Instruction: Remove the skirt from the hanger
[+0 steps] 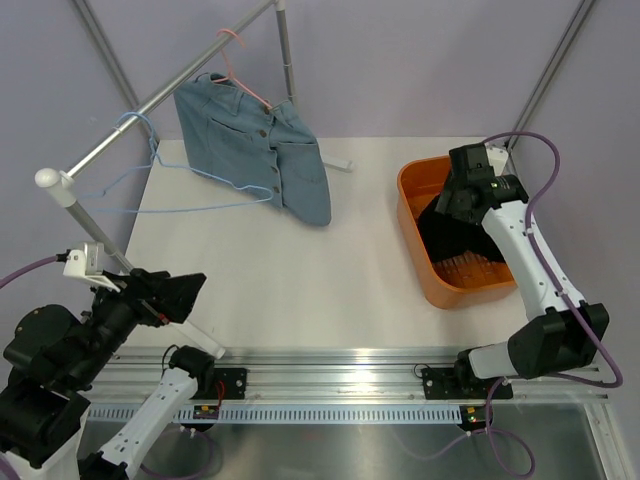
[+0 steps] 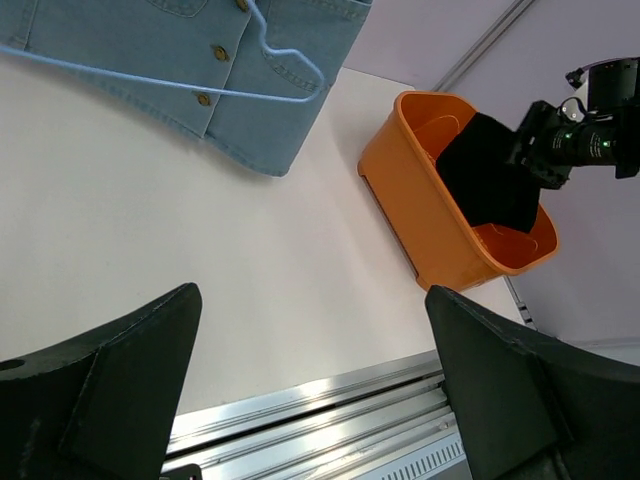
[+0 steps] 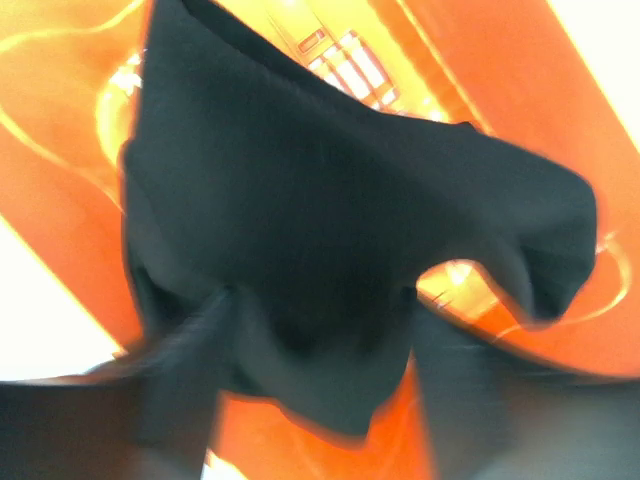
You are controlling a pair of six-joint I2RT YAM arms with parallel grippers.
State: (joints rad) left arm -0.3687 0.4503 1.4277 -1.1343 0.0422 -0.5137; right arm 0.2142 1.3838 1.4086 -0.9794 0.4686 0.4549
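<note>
two hangers hang on the rail (image 1: 160,100) at the far left; the pink hanger (image 1: 240,75) carries the denim skirt (image 1: 255,145), with the blue hanger (image 1: 170,195) just beside it. the left gripper (image 2: 310,295) gapes wide at near left, holding nothing. the right gripper (image 1: 450,205) releases a black cloth (image 1: 455,240) into the orange bin (image 1: 410,235) on the counter (image 1: 300,290).

1. The skirt (image 1: 250,145), upper middle of the frame, is blue denim cloth, matt and slightly rough.
2. The bin (image 1: 408,215) at right is smooth, glossy orange plastic.
3. The cloth (image 1: 445,235) inside it is black, matt.
4. The table (image 1: 290,285) is white, smooth, matt.
</note>
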